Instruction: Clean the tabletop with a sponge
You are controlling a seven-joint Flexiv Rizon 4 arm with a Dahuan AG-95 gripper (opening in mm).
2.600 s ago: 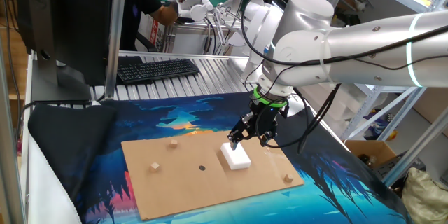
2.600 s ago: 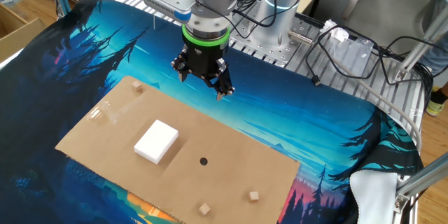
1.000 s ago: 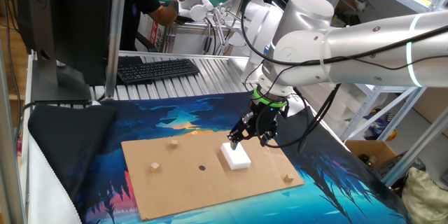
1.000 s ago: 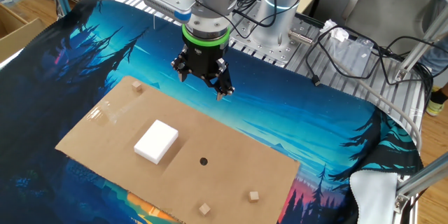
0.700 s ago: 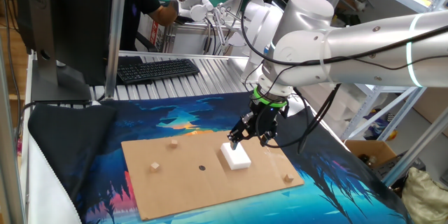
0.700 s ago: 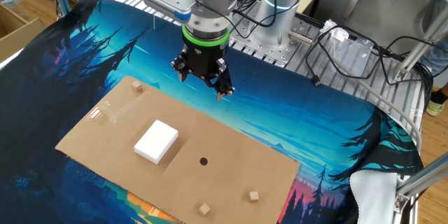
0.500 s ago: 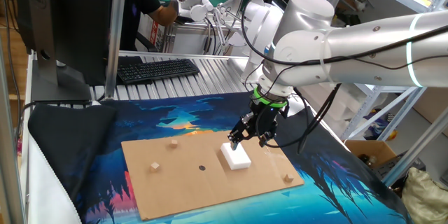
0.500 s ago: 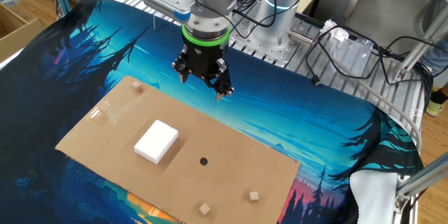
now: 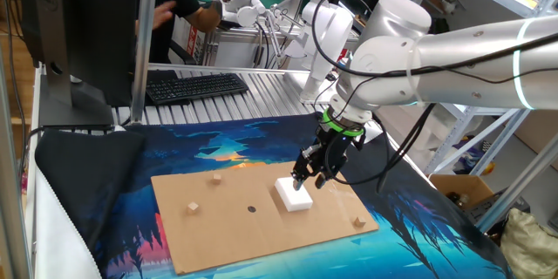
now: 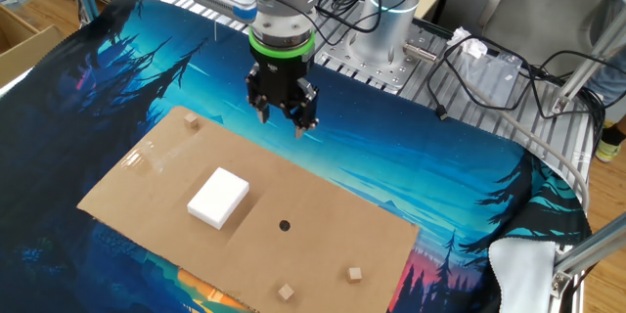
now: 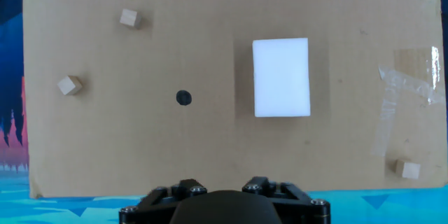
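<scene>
1. While the gripper (image 10: 281, 122) hangs in the air above the far edge of the tabletop (image 10: 323, 210), its two fingers stand a little apart and hold nothing; in the hand view only the dark base of the hand shows along the bottom edge, so the fingertips themselves are hidden there.
2. Nearest the camera in the other fixed view, two small wooden cubes (image 10: 353, 274) sit by the board's near edge, apart from each other.
3. Just beyond them, a small dark dot (image 10: 285, 225) marks the brown board near its middle.
4. To the left of the dot lies the sponge (image 10: 218, 197), a plain white block lying flat on the board, untouched and well clear of the fingers.
5. In the hand view the sponge (image 11: 281, 77) sits right of the dot (image 11: 183, 98), with two cubes at the left and a third cube (image 11: 411, 171) near the lower right corner.
6. A patch of clear tape (image 11: 409, 91) shines on the board to the right of the sponge.
7. Farther back, another cube (image 10: 193, 121) rests near the board's far left corner.
8. Beneath and around the board spreads a blue printed mat (image 10: 411, 171).
9. In one fixed view, a black keyboard (image 9: 195, 85) lies on the ribbed metal table (image 9: 261, 96) beyond the mat.
</scene>
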